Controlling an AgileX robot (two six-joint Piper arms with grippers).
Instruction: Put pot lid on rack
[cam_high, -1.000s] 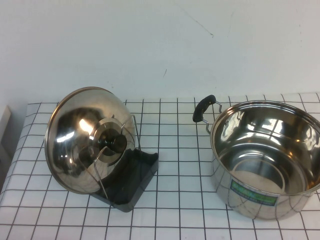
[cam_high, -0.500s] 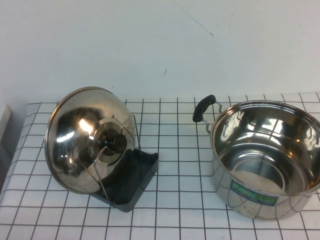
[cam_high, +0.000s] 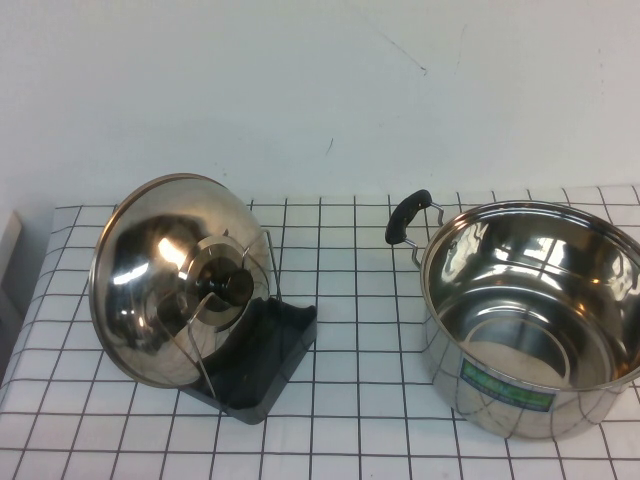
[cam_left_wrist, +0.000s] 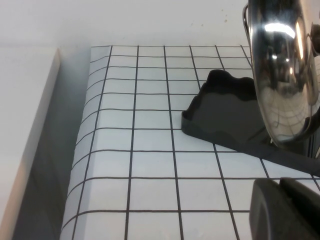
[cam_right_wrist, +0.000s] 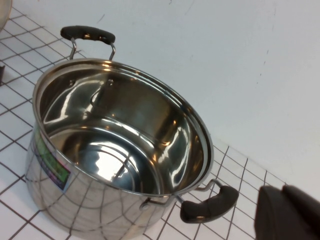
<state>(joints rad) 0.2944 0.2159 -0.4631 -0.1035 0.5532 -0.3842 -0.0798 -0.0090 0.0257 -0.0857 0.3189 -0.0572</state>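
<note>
The steel pot lid (cam_high: 150, 290) stands on edge in the black rack (cam_high: 270, 350) at the table's left, leaning on the rack's wire arms, its black knob (cam_high: 226, 287) facing the pot. Neither gripper shows in the high view. In the left wrist view the lid (cam_left_wrist: 282, 75) and the rack's tray (cam_left_wrist: 225, 107) lie ahead of my left gripper (cam_left_wrist: 279, 184), which is shut, empty and held back from them over the tablecloth. My right gripper (cam_right_wrist: 281, 190) is shut and empty, off to the side of the pot's near handle (cam_right_wrist: 210, 204).
A large empty steel pot (cam_high: 530, 310) with two black handles stands at the right, also in the right wrist view (cam_right_wrist: 115, 145). A white ledge (cam_left_wrist: 25, 125) runs beside the table's left edge. A white wall stands behind the checkered tablecloth (cam_high: 350, 300).
</note>
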